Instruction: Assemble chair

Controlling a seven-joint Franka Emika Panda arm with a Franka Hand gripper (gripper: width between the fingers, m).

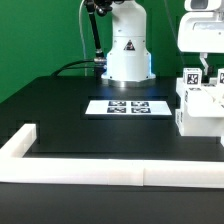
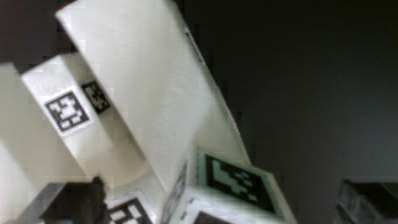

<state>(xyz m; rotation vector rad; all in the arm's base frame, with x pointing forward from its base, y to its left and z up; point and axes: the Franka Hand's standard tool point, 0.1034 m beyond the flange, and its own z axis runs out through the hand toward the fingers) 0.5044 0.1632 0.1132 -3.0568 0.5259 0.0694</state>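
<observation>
The chair parts (image 1: 200,108) stand as a chunky white cluster with square tags at the exterior view's right edge of the black table. My gripper (image 1: 208,66) hangs right above them, its white hand over the tagged tops. In the wrist view a long white panel (image 2: 160,100) with a tag at its near end runs between my fingers, and a tagged cube-ended piece (image 2: 71,105) sits beside it. My gripper (image 2: 222,208) is open. The dark fingertips (image 2: 71,203) stand wide apart on either side of the panel, with a gap on the far side.
The marker board (image 1: 128,107) lies flat in the middle of the table before the robot base (image 1: 128,55). A long low white border rail (image 1: 110,172) runs along the front edge and turns back at the exterior view's left (image 1: 20,140).
</observation>
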